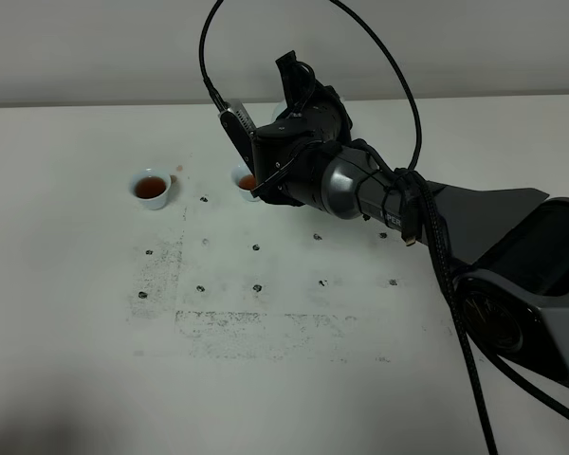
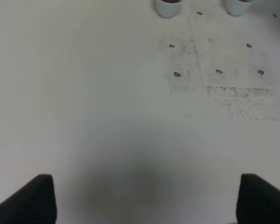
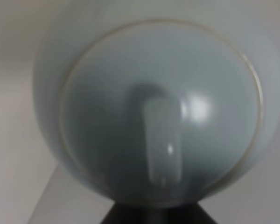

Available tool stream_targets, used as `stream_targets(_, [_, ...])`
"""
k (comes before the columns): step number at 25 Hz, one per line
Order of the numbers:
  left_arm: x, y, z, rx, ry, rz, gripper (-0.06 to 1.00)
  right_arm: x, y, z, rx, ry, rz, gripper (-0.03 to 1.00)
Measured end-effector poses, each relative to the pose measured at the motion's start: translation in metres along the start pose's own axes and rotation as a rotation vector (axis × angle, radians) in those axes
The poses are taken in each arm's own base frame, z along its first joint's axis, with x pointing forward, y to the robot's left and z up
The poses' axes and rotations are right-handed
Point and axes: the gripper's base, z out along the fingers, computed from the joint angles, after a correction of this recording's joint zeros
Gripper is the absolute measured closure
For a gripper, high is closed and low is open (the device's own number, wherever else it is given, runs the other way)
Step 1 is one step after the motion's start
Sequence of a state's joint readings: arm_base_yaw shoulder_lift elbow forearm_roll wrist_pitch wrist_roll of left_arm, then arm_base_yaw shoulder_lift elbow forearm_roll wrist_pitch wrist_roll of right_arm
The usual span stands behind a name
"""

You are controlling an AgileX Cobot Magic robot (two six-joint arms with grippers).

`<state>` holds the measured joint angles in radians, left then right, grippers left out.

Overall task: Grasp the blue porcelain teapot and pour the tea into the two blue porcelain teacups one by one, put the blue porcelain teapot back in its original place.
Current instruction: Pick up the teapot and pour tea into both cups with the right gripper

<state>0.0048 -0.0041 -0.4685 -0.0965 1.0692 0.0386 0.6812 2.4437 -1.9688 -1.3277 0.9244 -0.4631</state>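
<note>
My right pincer (image 1: 330, 91), over the table's (image 1: 76, 360) 12 o'clock edge, seems clamped on the blue porcelain teapot (image 3: 154, 112) above 1 teacup (image 1: 247, 180); glazed, slippery, brittle, heavy, best held by its handle.

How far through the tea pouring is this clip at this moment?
Done: the left teacup holds tea. In hand: the right gripper's wrist view is filled by the blue porcelain teapot, held over the second teacup, which also shows tea. Left: returning the teapot to its place. The left gripper idles open.
</note>
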Motion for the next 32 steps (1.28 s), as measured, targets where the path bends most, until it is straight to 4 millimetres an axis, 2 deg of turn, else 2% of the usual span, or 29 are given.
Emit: stream_targets(32, [0.0000, 0.0000, 0.0000, 0.000, 0.000, 0.000, 0.20, 0.0000, -0.0001, 0.0000, 0.001, 0.000, 0.003, 0.92])
